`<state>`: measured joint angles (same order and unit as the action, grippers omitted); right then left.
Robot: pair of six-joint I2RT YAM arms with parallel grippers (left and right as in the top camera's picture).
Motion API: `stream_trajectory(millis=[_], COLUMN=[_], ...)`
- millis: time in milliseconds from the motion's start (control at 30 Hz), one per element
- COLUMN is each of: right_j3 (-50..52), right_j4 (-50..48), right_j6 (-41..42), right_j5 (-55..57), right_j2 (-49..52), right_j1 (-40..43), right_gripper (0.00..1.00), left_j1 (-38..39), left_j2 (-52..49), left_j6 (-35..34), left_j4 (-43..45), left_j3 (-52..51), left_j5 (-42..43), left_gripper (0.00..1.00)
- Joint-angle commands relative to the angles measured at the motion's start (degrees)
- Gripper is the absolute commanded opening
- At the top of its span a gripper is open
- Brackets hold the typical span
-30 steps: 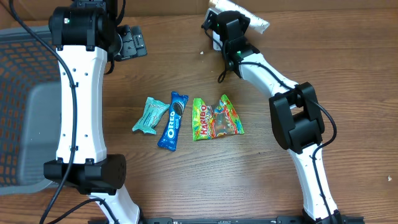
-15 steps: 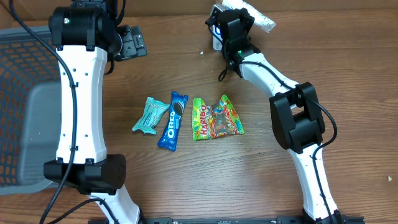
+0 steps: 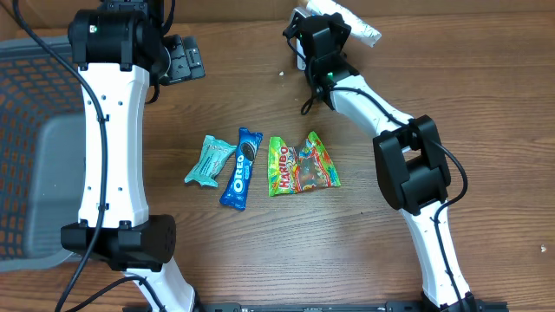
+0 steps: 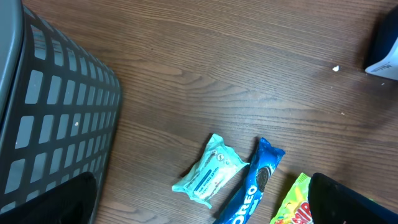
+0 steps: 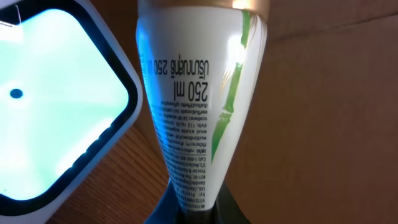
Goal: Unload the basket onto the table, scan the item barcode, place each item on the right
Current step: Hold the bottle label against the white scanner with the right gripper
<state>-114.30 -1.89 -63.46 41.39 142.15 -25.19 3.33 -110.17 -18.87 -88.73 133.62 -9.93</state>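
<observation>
One white tube point(image 5: 193, 93), long axis upright in frame, gold end topmost, tail clamped in right gripper point(image 5: 194, 208) beside scanner point(image 5: 50, 106).

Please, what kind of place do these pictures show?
Probably a mock shop checkout on a wooden table: a lit barcode scanner, a dark mesh basket, and packaged snacks such as an Oreo pack and a Haribo bag laid in a row.
</observation>
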Motion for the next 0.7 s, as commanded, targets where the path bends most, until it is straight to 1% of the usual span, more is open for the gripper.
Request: stream_trajectory(millis=[0, 100, 233, 400, 567, 667], right_j3=[-1.3, -1.3, -1.3, -1.3, -1.3, -1.3], right_j4=[-1.0, 1.2, 6.1, 6.1, 7.5, 12.9], right_j6=[0.2, 0.7, 6.3, 7.9, 9.2, 12.0], right_j5=[1.7, 1.3, 0.1, -0.5, -1.0, -3.5], right_j2=[-1.4, -1.4, -1.4, -2.4, -6.6, -9.8], right_j1=[-0.3, -0.2, 0.5, 0.2, -0.3, -0.4], right_gripper=[0.04, 0.04, 0.04, 0.04, 0.04, 0.04], left_j1=[-0.3, -0.3, -0.3, -0.3, -0.3, -0.3], left_j2=[0.0, 0.0, 0.0, 0.0, 0.0, 0.0], left_j6=[0.9, 0.9, 0.9, 0.9, 0.9, 0.9], left_j4=[0.1, 0.1, 0.1, 0.1, 0.1, 0.1], left_j3=[-0.1, -0.1, -0.1, -0.1, -0.1, -0.1], left_j5=[-0.7, -0.7, -0.7, -0.7, -0.7, -0.7], left_gripper=[1.0, 1.0, 0.99, 0.99, 1.0, 1.0])
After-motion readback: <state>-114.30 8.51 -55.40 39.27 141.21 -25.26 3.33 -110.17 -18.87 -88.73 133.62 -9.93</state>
